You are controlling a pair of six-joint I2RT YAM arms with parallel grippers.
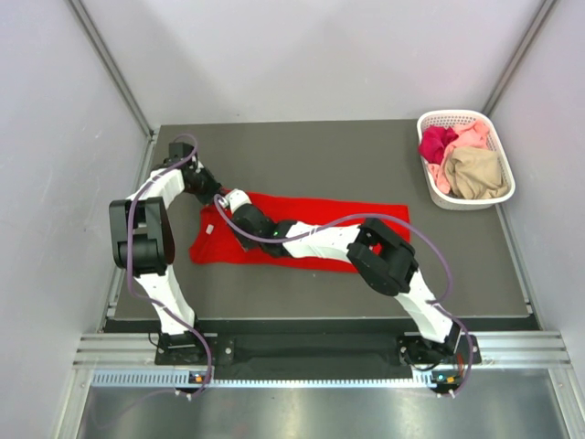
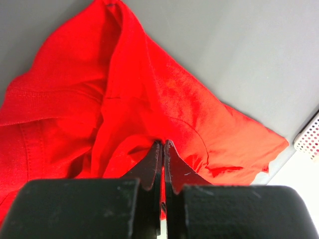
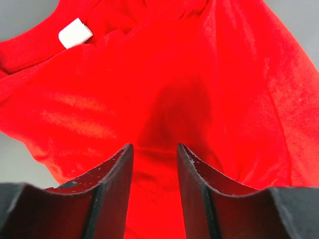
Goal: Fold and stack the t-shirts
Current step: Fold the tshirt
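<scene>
Cloth of the red t-shirt (image 2: 124, 99) is nipped tight between the tips of my left claw (image 2: 163, 144). My right claw (image 3: 155, 147) stands partly open over the same shirt, near its white neck label (image 3: 75, 33), gripping nothing I can see. The shirt lies spread across the middle of the table (image 1: 320, 151).

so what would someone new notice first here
The red shirt lies spread across the middle of the dark table. The left gripper is pinched shut on its cloth, and the right gripper is open over it. In the far right corner, a white basket holds crumpled magenta, pink and tan shirts.
</scene>
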